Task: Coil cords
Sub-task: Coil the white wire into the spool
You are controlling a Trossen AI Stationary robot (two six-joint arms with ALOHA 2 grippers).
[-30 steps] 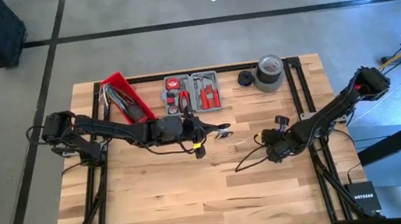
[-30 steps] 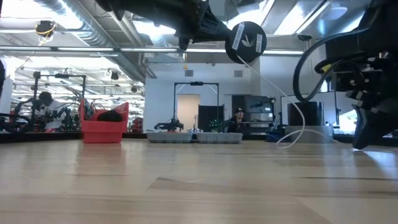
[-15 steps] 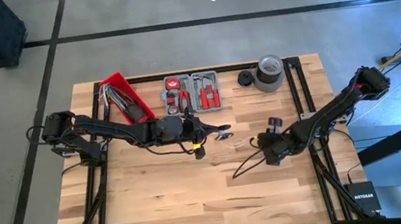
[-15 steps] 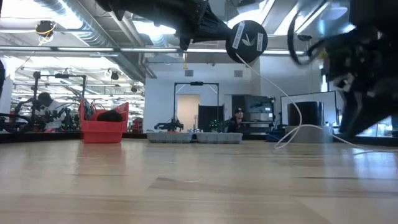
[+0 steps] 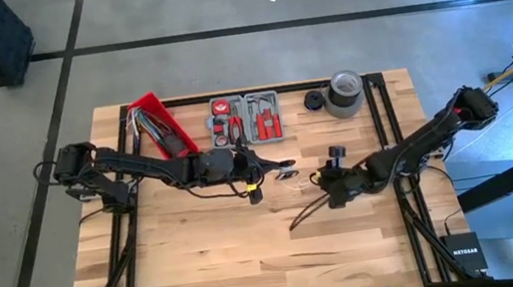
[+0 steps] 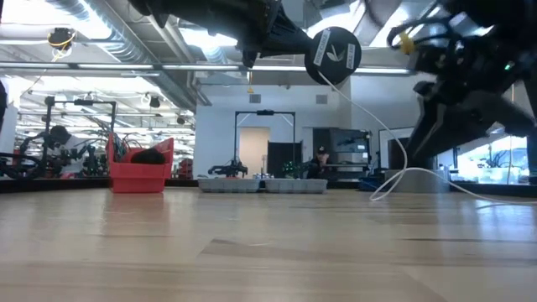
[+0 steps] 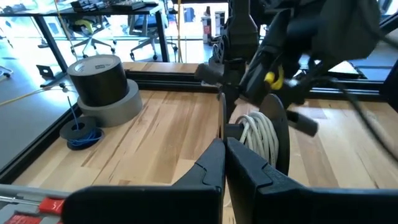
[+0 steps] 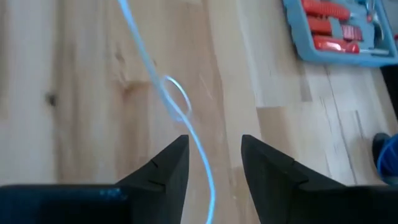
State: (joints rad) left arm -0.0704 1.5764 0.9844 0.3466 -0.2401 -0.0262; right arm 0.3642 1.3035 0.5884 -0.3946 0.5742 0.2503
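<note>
White, thin, limp cord (image 8: 176,112) is trailing across the wooden bench (image 5: 201,252) from a black spool (image 7: 273,134) pinched in the left pincer (image 7: 224,163); the right pincer (image 8: 211,163) is hovering spread, best pinching near the loop.

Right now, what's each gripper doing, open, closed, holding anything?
Left gripper: closed, holding the spool with white cord wound on it.
Right gripper: open, empty, over the loose white cord on the table.

**Colours and patterns recorded on the table**

Pale wood-plank table (image 5: 203,262), brown grain streaks. Bright red plastic bin (image 5: 161,125). Grey tool tray (image 5: 246,118) held red-handled tools. Grey tape roll (image 5: 344,93). Thin white cord (image 8: 180,118). Black spool (image 6: 333,54) bore a white mark.
</note>
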